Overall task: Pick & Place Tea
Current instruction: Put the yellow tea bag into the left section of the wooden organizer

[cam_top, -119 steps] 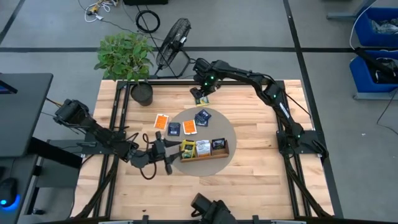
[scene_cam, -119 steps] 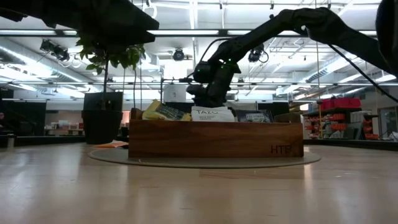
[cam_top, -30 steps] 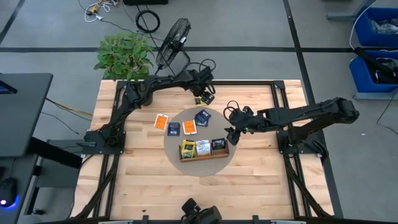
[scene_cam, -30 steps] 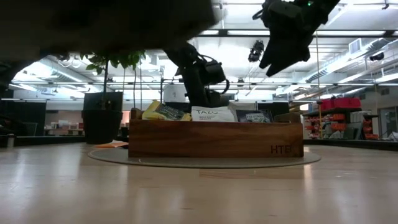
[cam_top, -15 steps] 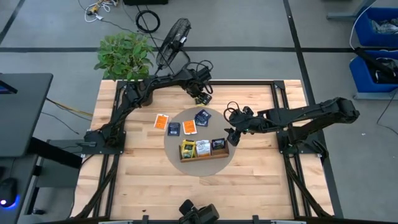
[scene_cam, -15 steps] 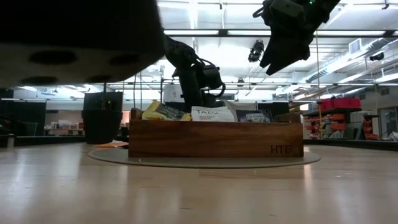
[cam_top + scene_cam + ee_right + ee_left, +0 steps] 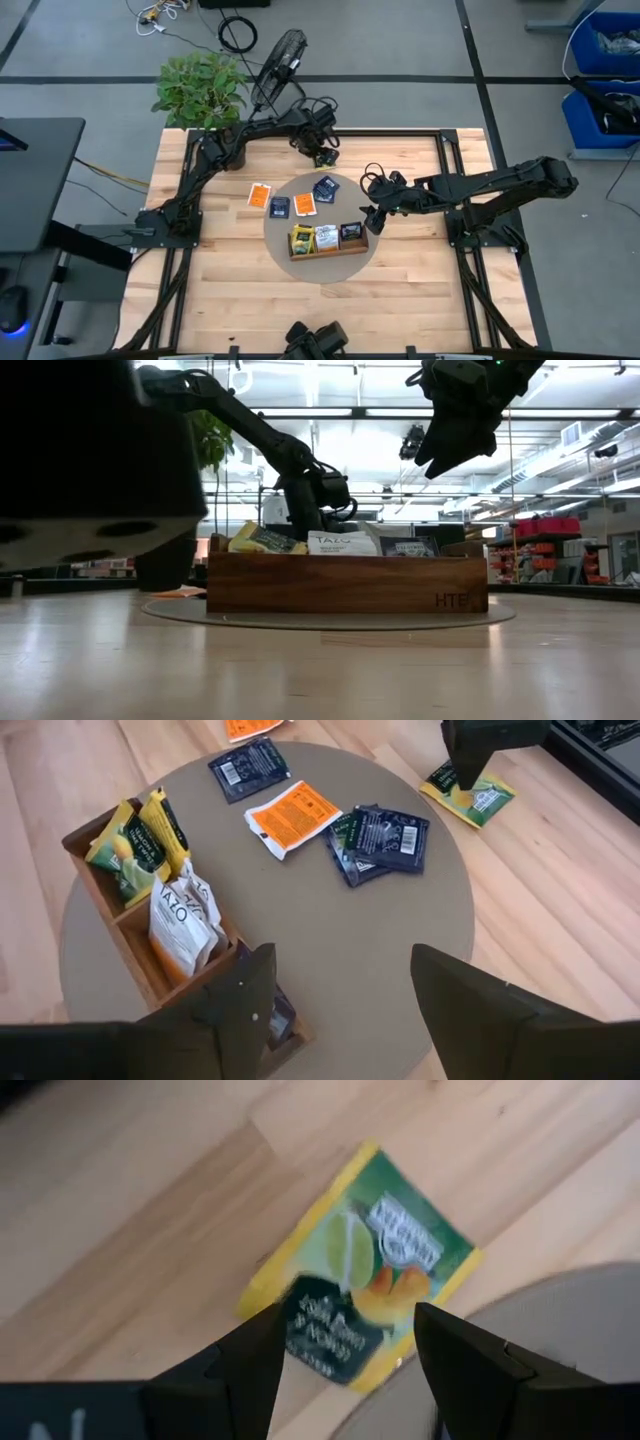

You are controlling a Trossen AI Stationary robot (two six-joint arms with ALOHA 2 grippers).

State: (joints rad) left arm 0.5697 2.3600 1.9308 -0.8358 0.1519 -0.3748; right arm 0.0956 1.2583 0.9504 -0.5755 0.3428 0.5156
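A yellow-green tea packet [image 7: 360, 1270] lies flat on the wood at the far side, one corner over the round grey mat [image 7: 352, 205]. My left gripper [image 7: 350, 1342] hangs open over it, pointing steeply down, a finger on either side of its near part; it also shows in the high view [image 7: 322, 150]. On the mat stands the wooden tray [image 7: 328, 240], holding yellow, white and dark packets. Loose orange [image 7: 293, 815] and dark blue [image 7: 380, 838] packets lie flat on the mat. My right gripper [image 7: 345, 1010] waits open, high above the mat to the right of the tray. My left gripper comes at the yellow-green packet from above. Its fingers [image 7: 262, 1342] straddle the packet's dark-printed corner [image 7: 325, 1330]. Whether the fingertips touch the packet I cannot tell.
A potted plant [image 7: 205, 95] and a fan [image 7: 280, 60] stand at the table's far left corner. One orange packet [image 7: 260, 195] lies on the wood left of the mat. A dark blurred shape [image 7: 90, 460] close to the lens covers the low view's left.
My left gripper has moved from the tray's left end to the table's far side over the yellow-green packet, sunk a good way and rolled about its wrist, staying open. The packet has not moved.
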